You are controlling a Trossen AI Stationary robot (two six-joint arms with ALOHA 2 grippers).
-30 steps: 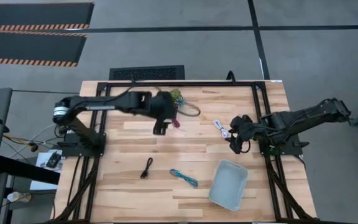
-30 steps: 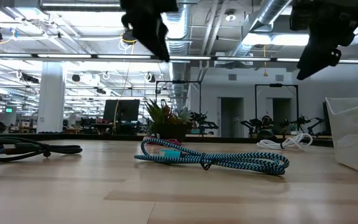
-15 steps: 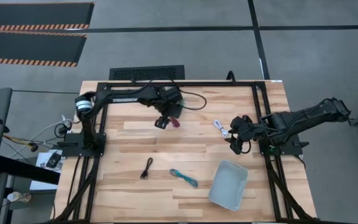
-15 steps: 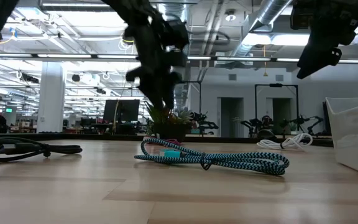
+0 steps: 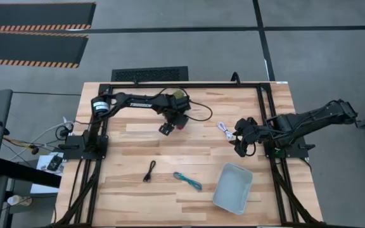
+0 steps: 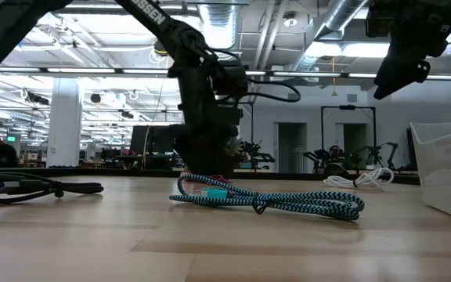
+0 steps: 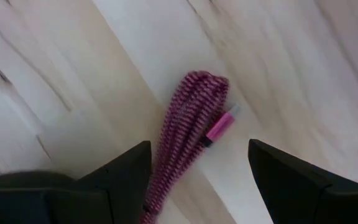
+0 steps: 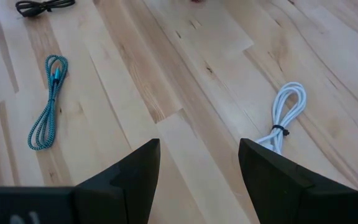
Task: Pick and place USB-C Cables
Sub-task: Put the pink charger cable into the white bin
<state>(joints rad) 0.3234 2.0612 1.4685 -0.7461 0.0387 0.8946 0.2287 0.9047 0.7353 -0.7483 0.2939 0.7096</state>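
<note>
Over the maroon cable (image 7: 188,134), the left tool (image 7: 194,171) has come lower, spread.

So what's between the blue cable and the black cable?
Nothing but bare wooden table. The high view shows the teal-blue cable and the black cable lying apart with only wood between.

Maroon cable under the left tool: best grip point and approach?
Grip the maroon cable mid-bundle, across its narrow width, coming straight down. It lies flat on the table as a long thin doubled bundle, lined up between the open fingers of the left tool. Avoid the loose pink plug at the side.
</note>
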